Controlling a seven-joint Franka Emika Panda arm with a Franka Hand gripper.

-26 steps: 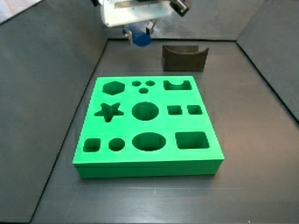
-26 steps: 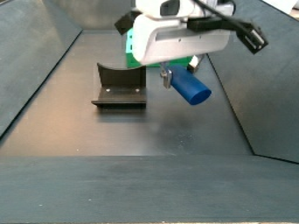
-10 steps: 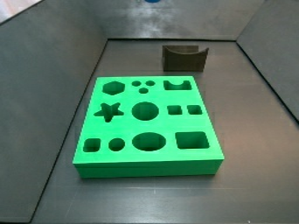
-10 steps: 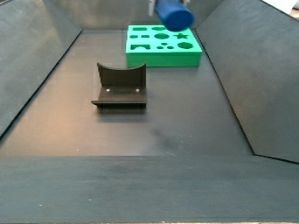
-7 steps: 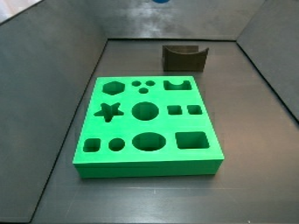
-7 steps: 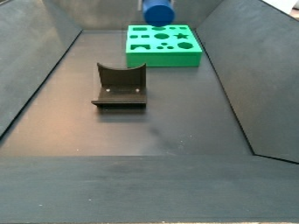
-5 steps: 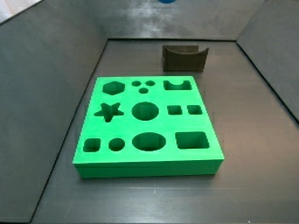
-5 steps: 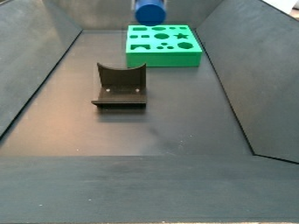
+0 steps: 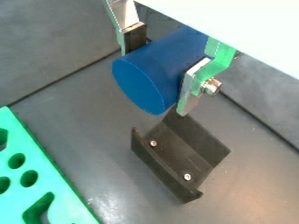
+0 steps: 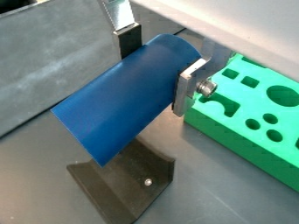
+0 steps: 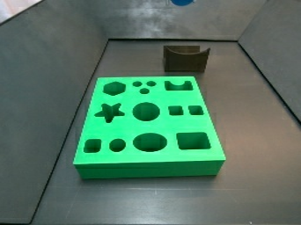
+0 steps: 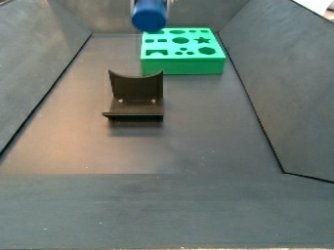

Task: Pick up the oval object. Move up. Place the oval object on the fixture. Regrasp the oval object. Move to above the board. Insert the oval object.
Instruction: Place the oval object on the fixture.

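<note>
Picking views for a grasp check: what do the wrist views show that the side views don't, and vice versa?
Only the wrist views: the pincer, its silver fingers shut on the oval object, hanging above the fixture; only part of the board is in frame.

Only the side views: the whole board with all its cut-outs and its place on the floor relative to the fixture. The pincer is out of frame; only the blue peg's tip shows at the top edge.

Both: oval object, fixture, board.

Blue oval object (image 9: 160, 73) held in the claw (image 9: 163, 61) above the fixture (image 9: 180, 159)
</note>
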